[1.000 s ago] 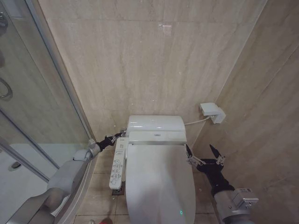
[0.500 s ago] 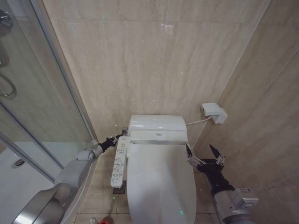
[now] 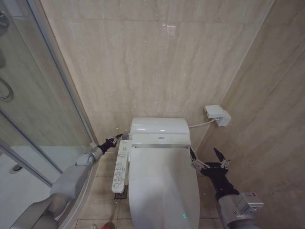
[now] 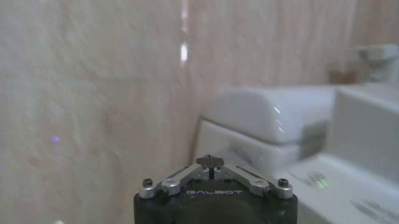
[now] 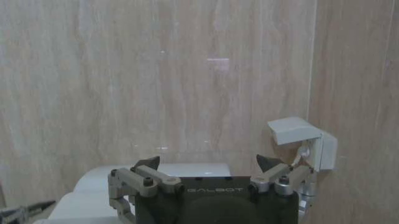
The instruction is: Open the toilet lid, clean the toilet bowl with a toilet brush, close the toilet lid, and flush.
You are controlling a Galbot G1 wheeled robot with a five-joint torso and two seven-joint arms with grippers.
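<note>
1. Head view: the lid (image 3: 162, 183) lies shut over the toilet, its long axis running near to far, hinged end toward the tank (image 3: 159, 132) at the far wall. The left gripper (image 3: 116, 140), closed to a point, sits at the toilet's far-left corner, just beside the top of the control panel (image 3: 120, 164). It has hardly moved over the last second; only the camera has swayed a little. The right gripper (image 3: 208, 158) has held its place, wide open, just right of the lid's far end. With the lid down, I judge this to be either the opening not yet begun or the reach for the flush.

2. Left wrist view: the left gripper (image 4: 210, 162) has its fingers pinched together, pointing at the wall beside the tank (image 4: 268, 114), touching nothing.

3. Right wrist view: the right gripper (image 5: 208, 164) is spread and empty, facing the far wall and a wall box (image 5: 302, 140).
</note>
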